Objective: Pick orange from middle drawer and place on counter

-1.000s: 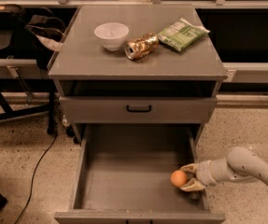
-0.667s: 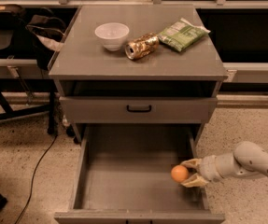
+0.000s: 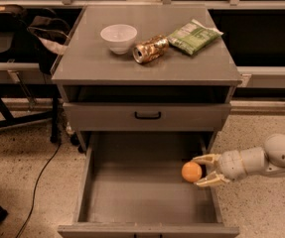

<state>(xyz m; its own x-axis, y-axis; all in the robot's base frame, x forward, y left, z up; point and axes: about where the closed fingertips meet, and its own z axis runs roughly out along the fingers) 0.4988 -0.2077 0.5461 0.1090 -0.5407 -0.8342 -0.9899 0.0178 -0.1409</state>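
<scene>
The orange [image 3: 191,171] is small, round and smooth. My gripper [image 3: 199,171] comes in from the right and is shut on it, one finger above it and one below. It holds the orange over the right side of the open middle drawer [image 3: 132,202], clear of the grey floor. The counter [image 3: 147,58] is the flat grey top of the cabinet, above and behind the gripper.
On the counter stand a white bowl [image 3: 118,37], a gold can [image 3: 151,49] lying on its side and a green snack bag [image 3: 194,35]. A shut drawer front with a black handle [image 3: 147,116] is above the open drawer. A chair and a cable are at the left.
The gripper has lifted the orange up from the drawer floor and a little back; the arm has risen with it.
</scene>
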